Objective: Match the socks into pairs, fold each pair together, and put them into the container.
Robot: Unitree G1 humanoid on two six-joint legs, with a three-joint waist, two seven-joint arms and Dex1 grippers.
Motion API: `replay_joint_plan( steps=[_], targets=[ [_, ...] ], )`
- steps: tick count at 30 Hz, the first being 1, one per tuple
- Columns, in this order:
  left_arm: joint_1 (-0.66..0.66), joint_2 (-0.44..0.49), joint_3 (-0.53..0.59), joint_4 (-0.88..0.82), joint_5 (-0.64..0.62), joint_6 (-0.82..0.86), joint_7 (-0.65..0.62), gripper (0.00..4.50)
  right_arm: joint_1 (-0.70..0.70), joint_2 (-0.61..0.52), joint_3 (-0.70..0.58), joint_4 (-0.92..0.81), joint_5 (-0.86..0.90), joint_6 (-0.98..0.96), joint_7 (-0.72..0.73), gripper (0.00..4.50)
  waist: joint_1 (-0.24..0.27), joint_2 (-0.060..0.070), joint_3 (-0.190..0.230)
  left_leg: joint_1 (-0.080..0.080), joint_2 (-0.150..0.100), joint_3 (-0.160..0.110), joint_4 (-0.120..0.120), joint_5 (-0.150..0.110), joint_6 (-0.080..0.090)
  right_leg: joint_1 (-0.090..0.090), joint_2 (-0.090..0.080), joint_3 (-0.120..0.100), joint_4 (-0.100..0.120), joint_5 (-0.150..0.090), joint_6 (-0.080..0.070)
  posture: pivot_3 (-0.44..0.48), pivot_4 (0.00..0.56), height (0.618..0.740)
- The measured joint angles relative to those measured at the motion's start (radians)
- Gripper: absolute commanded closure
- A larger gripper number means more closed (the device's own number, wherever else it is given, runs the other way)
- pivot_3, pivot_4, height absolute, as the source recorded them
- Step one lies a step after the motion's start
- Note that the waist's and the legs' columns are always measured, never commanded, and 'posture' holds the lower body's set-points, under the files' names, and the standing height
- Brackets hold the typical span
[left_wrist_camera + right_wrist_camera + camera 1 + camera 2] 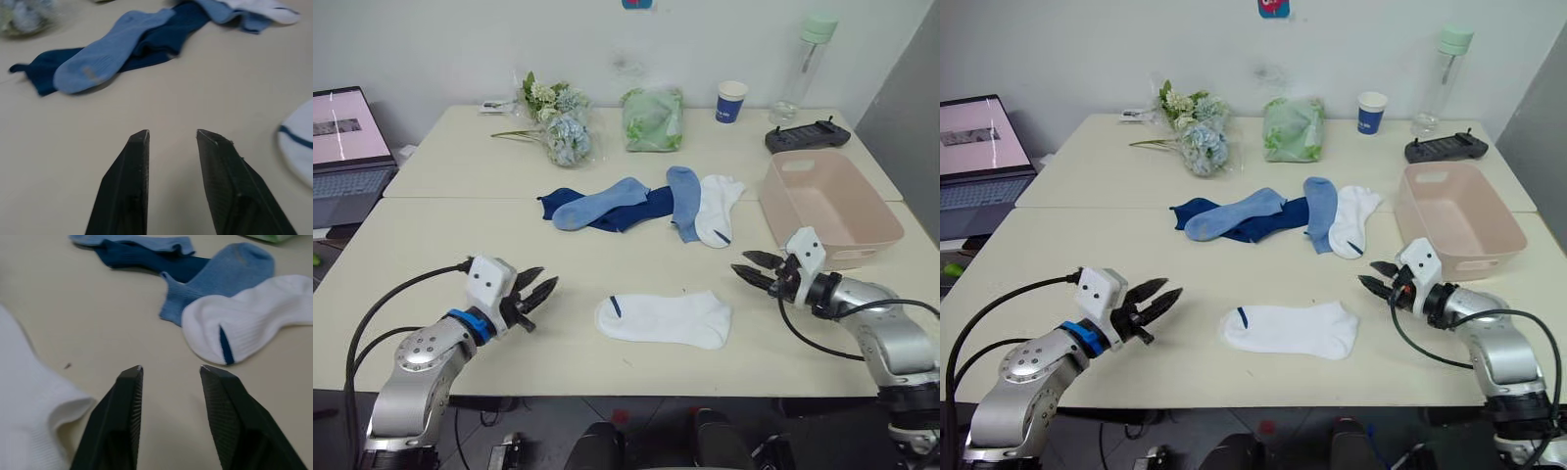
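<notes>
Head views: on the cream tabletop [440,323], two soft white ankle socks, two light blue ankle socks, and a dark navy heap whose count cannot be told. One white sock [664,318] flat and alone near the front edge, midway between the grippers, touching neither. Second white sock [718,209] at the middle of the table, just beside one light blue sock [683,200]. Other light blue sock [599,203] draped over the dark navy socks [626,211]. One pale pink rectangular plastic tub [832,206] at the right edge, hollow showing nothing inside. Along the back edge: one green bag [652,119], one blue paper cup [731,101], one clear bottle [801,69], one black remote [807,135], one bunch of flowers [556,122]. One open laptop [348,147] off the left edge.

Left gripper [540,290] low over the front-left part of the table, forearm angled inward, black fingers parted, nothing between them. Right gripper [750,271] low by the tub's near corner, pointing left and toward the back, fingers parted and bare.

Left wrist view: two black fingers [126,186] spread over bare tabletop, gripping nothing; blue-over-navy heap beyond.

Right wrist view: two fingers [120,421] likewise spread and unladen, the lone white sock's edge just beside one of them.
</notes>
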State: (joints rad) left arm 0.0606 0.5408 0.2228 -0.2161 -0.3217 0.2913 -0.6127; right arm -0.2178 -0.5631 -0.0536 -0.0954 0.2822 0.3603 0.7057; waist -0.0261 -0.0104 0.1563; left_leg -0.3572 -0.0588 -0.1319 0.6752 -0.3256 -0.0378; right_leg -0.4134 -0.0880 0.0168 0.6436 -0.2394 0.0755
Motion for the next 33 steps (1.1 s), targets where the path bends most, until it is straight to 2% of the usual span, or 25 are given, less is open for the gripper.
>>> replay_joint_plan(
  steps=[4, 6, 14, 17, 20, 24, 27, 33],
  targets=[
    [0.038, -0.057, -0.026, 0.013, 0.037, -0.038, 0.036, 0.49, 0.013, 0.056, 0.002, 0.043, -0.051, -0.068, -0.069, 0.1, 0.0, 0.0, 0.0, -0.002, 0.0, 0.0, 0.0, 0.0, 0.0, -0.001, 0.0, 0.0, 0.0, 0.0, 0.0, 0.0, 0.15, 0.74],
    [0.048, -0.065, -0.041, 0.013, 0.047, -0.041, 0.038, 0.05, 0.013, 0.062, 0.008, 0.055, -0.07, -0.08, -0.082, 0.0, 0.0, 0.0, 0.0, -0.002, 0.0, 0.0, 0.0, 0.0, 0.0, -0.002, 0.0, 0.0, 0.001, 0.0, 0.0, 0.0, 0.15, 0.74],
    [0.042, -0.033, -0.037, 0.007, 0.045, -0.056, 0.016, 0.05, -0.017, 0.059, 0.047, 0.067, -0.128, -0.093, -0.094, 0.0, -0.004, 0.0, 0.0, -0.002, 0.0, 0.0, 0.0, 0.0, 0.0, -0.003, 0.0, 0.0, 0.001, 0.0, 0.0, 0.0, 0.15, 0.74],
    [0.002, 0.018, -0.043, -0.077, -0.035, 0.01, -0.064, 0.05, -0.106, 0.054, 0.126, 0.101, -0.184, -0.089, -0.065, 0.0, -0.006, 0.001, 0.0, -0.002, 0.0, 0.0, 0.0, 0.0, 0.0, -0.003, 0.0, 0.0, 0.002, 0.0, 0.0, 0.0, 0.15, 0.74],
    [-0.102, 0.072, -0.073, -0.191, -0.137, 0.115, -0.125, 0.05, -0.243, 0.09, 0.205, 0.185, -0.238, -0.093, -0.058, 0.0, -0.006, 0.001, 0.0, -0.003, 0.0, 0.0, 0.001, 0.0, 0.0, -0.003, 0.0, 0.0, 0.001, 0.0, 0.0, 0.0, 0.15, 0.74],
    [-0.194, 0.065, -0.088, -0.235, -0.192, 0.207, -0.103, 0.05, -0.327, 0.123, 0.242, 0.311, -0.293, -0.106, -0.075, 0.0, -0.006, 0.0, 0.0, -0.006, 0.0, 0.0, 0.001, 0.0, 0.0, -0.006, 0.0, 0.0, 0.001, 0.0, 0.0, 0.0, 0.15, 0.74],
    [-0.247, 0.034, -0.109, -0.269, -0.21, 0.252, -0.054, 0.0, -0.366, 0.157, 0.263, 0.401, -0.333, -0.096, -0.11, 0.56, -0.006, 0.0, 0.0, -0.007, 0.0, 0.001, 0.001, 0.0, -0.001, -0.007, 0.0, 0.001, 0.001, 0.0, 0.0, 0.0, 0.15, 0.74],
    [-0.24, 0.008, -0.118, -0.309, -0.213, 0.274, -0.006, 0.0, -0.396, 0.174, 0.271, 0.458, -0.361, -0.115, -0.139, 2.55, -0.007, 0.0, 0.0, -0.006, 0.0, 0.001, 0.001, 0.001, -0.001, -0.007, 0.0, 0.001, 0.002, 0.0, -0.001, 0.0, 0.15, 0.74]
  ],
)
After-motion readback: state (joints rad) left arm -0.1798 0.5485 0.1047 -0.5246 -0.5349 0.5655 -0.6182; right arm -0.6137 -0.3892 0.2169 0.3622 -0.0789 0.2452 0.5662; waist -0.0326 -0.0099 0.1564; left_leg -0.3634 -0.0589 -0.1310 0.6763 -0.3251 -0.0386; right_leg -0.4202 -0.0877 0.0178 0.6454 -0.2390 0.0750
